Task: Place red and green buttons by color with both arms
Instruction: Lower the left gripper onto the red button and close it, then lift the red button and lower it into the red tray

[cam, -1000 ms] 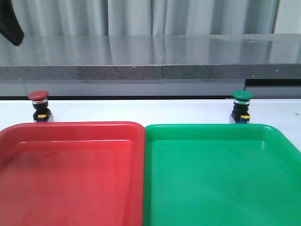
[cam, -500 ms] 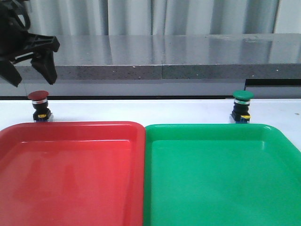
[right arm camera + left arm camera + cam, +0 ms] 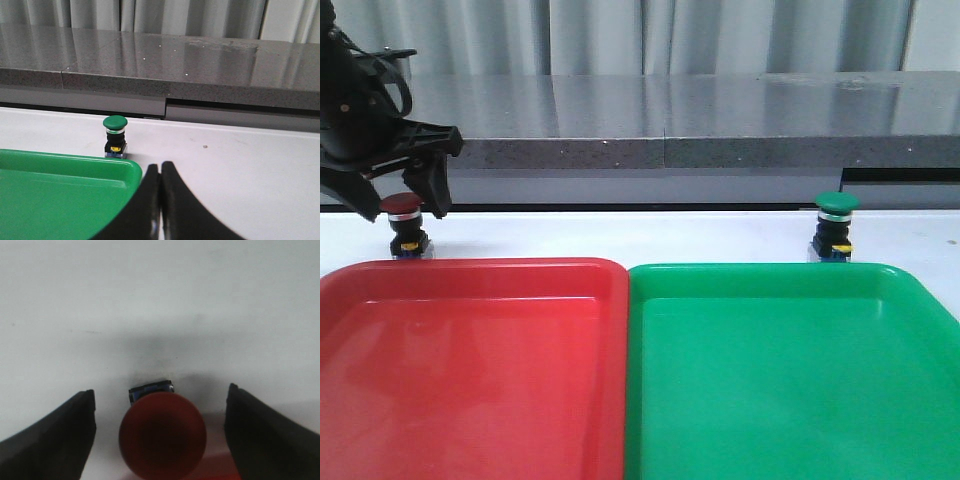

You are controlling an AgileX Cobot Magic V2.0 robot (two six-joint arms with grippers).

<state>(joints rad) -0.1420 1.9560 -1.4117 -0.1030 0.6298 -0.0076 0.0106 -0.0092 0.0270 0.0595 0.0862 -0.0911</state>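
Note:
The red button (image 3: 402, 206) stands upright on the white table behind the red tray's far left corner. My left gripper (image 3: 403, 202) is open, its fingers on either side of the dark-red cap and clear of it. In the left wrist view the cap (image 3: 162, 434) sits between the two black fingers (image 3: 55, 435) with gaps on both sides. The green button (image 3: 836, 225) stands upright behind the green tray, also in the right wrist view (image 3: 115, 136). My right gripper (image 3: 160, 172) is shut and empty, short of the green button, and not in the front view.
The red tray (image 3: 470, 380) and green tray (image 3: 790, 380) lie side by side at the front, both empty. A grey stone ledge (image 3: 670, 120) runs along the back of the white table (image 3: 620, 235).
My left arm has come down from the upper left and now straddles the red button's cap. The buttons, trays and right side look unchanged.

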